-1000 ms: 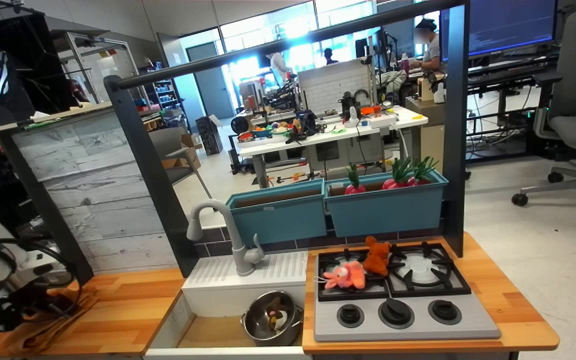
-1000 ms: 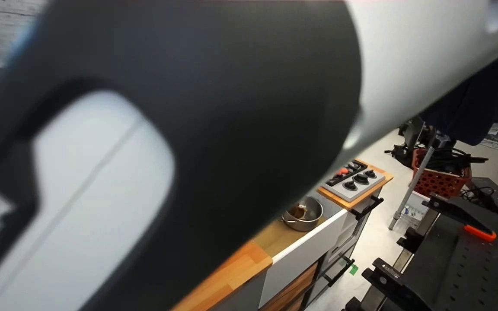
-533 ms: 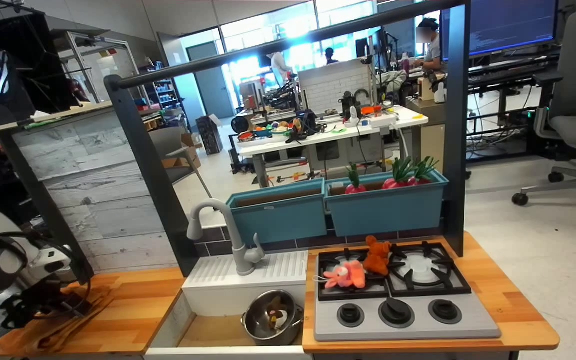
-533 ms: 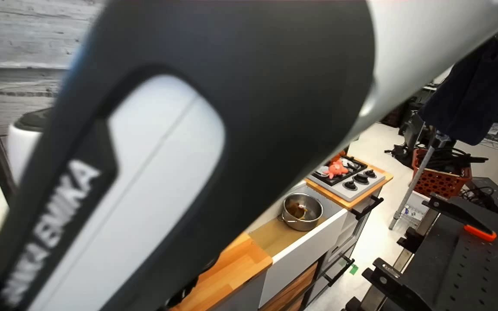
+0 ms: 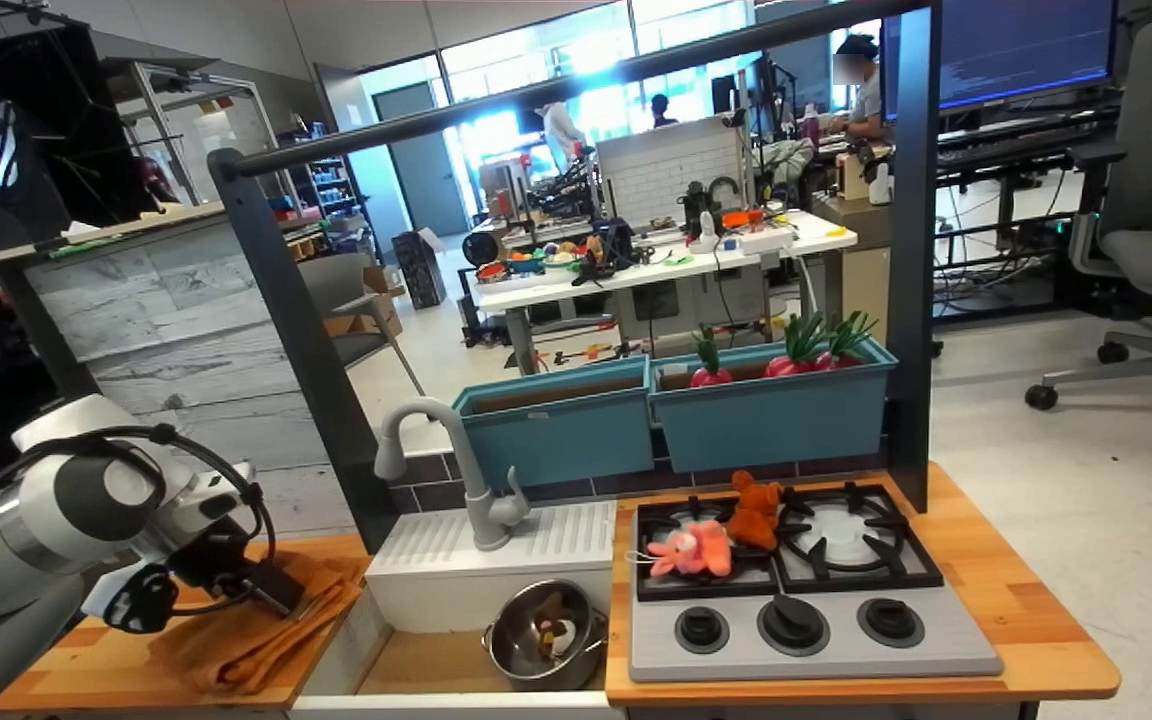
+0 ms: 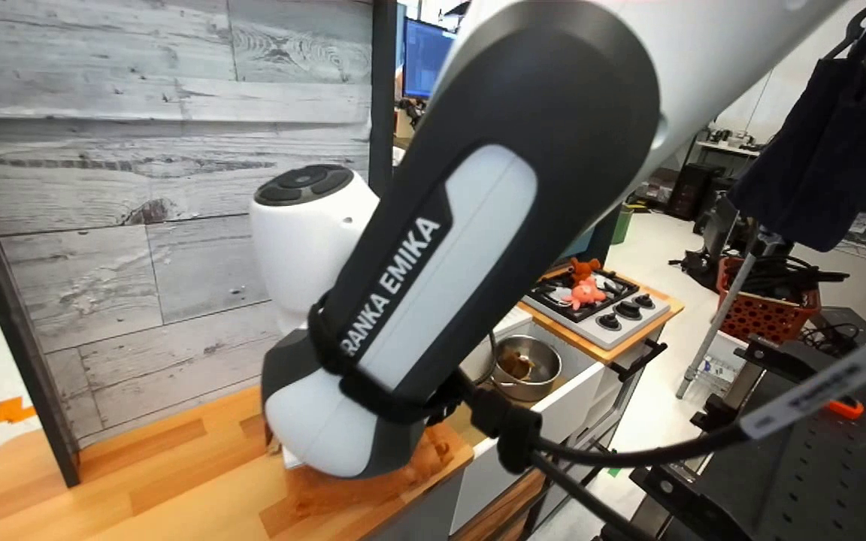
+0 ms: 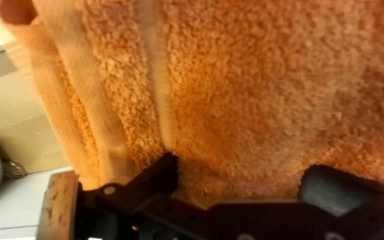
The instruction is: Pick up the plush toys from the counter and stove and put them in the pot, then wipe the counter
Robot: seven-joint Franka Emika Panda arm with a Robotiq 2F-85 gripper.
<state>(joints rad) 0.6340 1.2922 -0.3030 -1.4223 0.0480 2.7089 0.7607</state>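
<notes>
Over on the left part of the counter [image 6: 102,488], an orange terry cloth [image 7: 245,83] lies folded and rumpled, and my gripper [image 7: 240,168] is planted on it with its jaws spread wide. No pinch that I can see, it just looks pushed into the pile. So I'd call this the wiping step, done by pressing rather than holding. The cloth reaches about to the edge by the sink [image 5: 426,665], so imo the next move wants light, even pressure and a sweep toward the left, or it may flop over. Writing-wise, nearest is my own arm [image 6: 508,225]: an exterior view gives "RANKA EMIKA" with the first letter behind a black strap [image 6: 322,338], so Franka I guess. There's a label [image 6: 828,387] on the cable [image 6: 643,456] too, way too blurry to read. Further along, the steel pot [image 5: 516,640] sits in the right side of the sink with a little brown, white and yellow bundle [image 5: 556,638] inside, probably a plush. Past that on the stove [image 5: 841,612]: a pink plush toy [image 5: 696,552] nearer, a red-orange plush toy [image 5: 756,514] just behind it, can't tell if they touch. Neither's in the pot, so that half looks unfinished to me. Far off to the right, a big screen [image 5: 1021,50] has lines of text, too small to make out.
</notes>
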